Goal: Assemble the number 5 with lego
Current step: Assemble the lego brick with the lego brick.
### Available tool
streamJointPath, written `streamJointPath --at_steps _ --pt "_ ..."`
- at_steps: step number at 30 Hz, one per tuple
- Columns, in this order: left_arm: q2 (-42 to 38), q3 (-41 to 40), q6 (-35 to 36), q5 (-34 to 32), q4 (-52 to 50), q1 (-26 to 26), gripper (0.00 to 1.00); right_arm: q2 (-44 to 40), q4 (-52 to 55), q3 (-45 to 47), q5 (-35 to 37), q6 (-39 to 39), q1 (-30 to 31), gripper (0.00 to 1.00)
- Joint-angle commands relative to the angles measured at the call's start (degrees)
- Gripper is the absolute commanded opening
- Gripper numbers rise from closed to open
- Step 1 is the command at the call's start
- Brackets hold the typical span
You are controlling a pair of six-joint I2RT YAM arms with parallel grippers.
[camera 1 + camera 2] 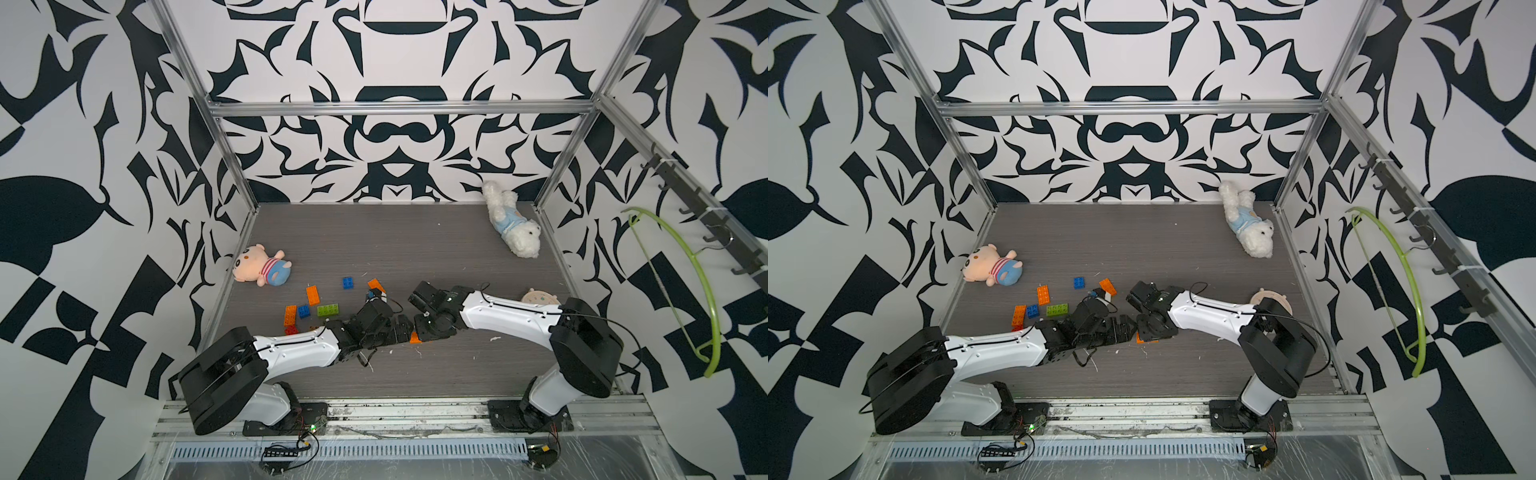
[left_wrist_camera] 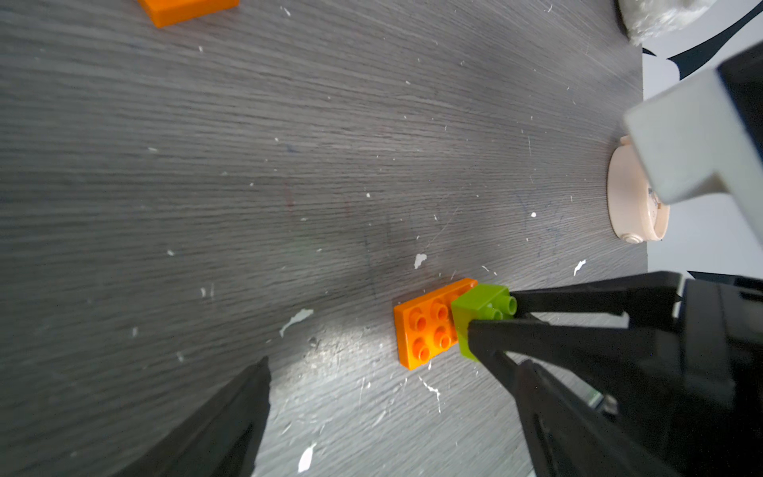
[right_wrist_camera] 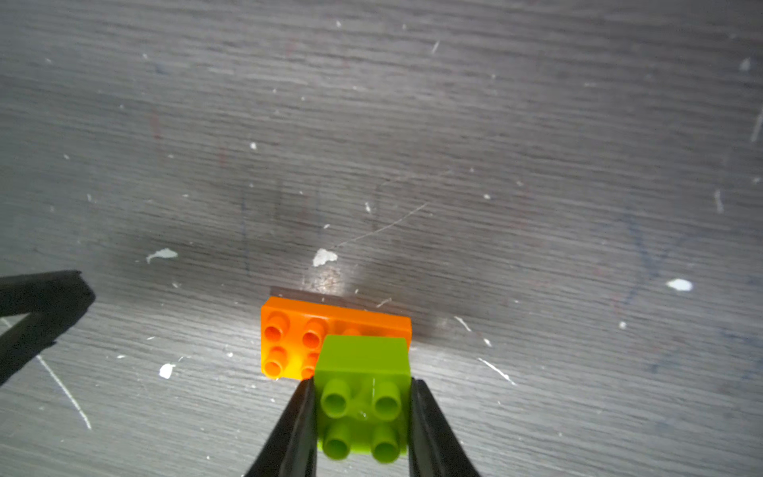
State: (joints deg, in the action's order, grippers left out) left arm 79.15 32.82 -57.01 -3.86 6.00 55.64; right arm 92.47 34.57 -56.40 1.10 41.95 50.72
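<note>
Progress: judged early; a single joint is being attempted and no figure 5 is shaped yet.
In hand: a lime green square brick (image 3: 363,359) is pinched between the right fingers (image 3: 295,429), its studs turned toward the wrist.
Base piece: an orange oblong brick (image 3: 289,330) lies flat on the bench (image 3: 536,165), studs up. In a top view only a sliver (image 1: 414,337) is seen, under the two wrists.
Contact: the green brick is held over one end of the orange one and looks tilted. Whether it is seated cannot be told.
Left fingers (image 2: 231,413): spread wide and empty, held just beside the orange brick.
Left to do: the loose bricks must be added, among them a green oblong (image 1: 328,310), two blue squares (image 1: 348,282) and three orange oblongs (image 1: 312,295), all scattered unjoined on the left arm's side.
Around: a pink plush pig (image 1: 262,268) by the left wall, a white plush dog (image 1: 513,224) at the far right, and a pale round dish (image 1: 539,297) behind the right arm. All are well apart from the joint.
In the way: the joint is crowded and hidden from above by both wrists, and the left arm lies across the path to the loose bricks.
</note>
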Motion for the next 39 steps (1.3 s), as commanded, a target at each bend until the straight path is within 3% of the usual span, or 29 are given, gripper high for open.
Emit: streamJointPath --at_steps 1,24,39 --pt "-0.3 1.3 0.5 -0.9 -1.6 0.3 0.99 0.3 0.2 -2.0 0.6 0.7 0.3 0.33" --pt "-2.5 0.2 0.5 -3.1 -3.7 0.3 0.99 1.5 4.1 -2.0 5.6 3.8 3.2 0.33" --pt "-2.9 -0.2 0.2 -3.6 -4.2 0.3 0.99 6.7 1.2 1.5 4.1 5.1 3.4 0.3"
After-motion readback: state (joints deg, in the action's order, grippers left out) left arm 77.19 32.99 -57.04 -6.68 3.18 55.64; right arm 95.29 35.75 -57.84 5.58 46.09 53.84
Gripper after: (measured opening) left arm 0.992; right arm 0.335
